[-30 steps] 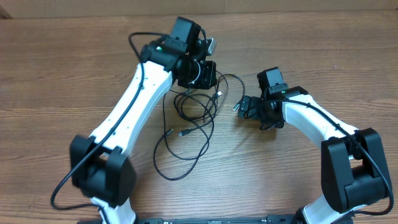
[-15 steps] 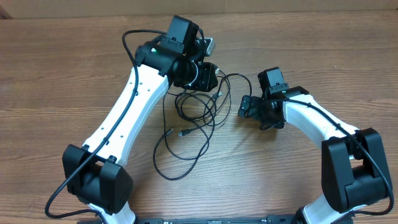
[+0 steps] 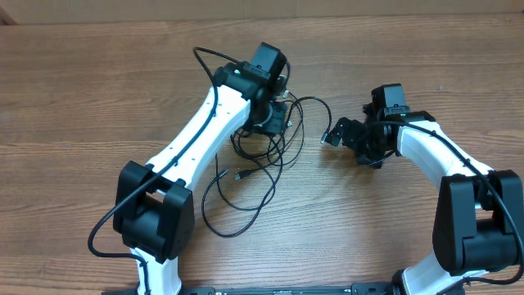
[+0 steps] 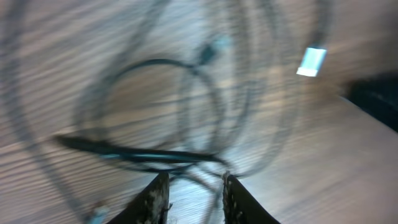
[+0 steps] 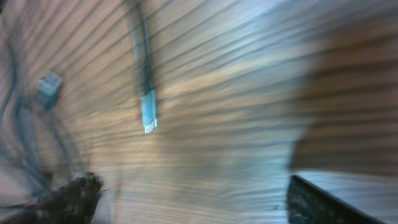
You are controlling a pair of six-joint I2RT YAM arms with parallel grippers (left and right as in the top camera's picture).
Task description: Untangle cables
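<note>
Thin black cables [image 3: 255,168] lie in tangled loops on the wooden table [image 3: 98,90], with small plugs [image 3: 240,175] at their loose ends. My left gripper [image 3: 277,123] hangs over the top of the tangle. In the blurred left wrist view its jaws [image 4: 193,177] stand a little apart, open, with cable strands [image 4: 149,155] running across just past the fingertips [image 4: 160,190]. A silver plug [image 4: 311,61] shows farther off. My right gripper [image 3: 336,135] is to the right of the tangle, open wide [image 5: 189,186] and empty. A cable end with a silver plug [image 5: 148,117] lies ahead of it.
Thicker black cables [image 3: 205,57] run along the left arm. The right arm's white link [image 3: 434,156] crosses the table's right side. The table's far edge [image 3: 262,18] is close behind the left wrist.
My left arm has swung to the right and its jaws have parted slightly over the tangle. The right gripper has stayed beside the cables.
</note>
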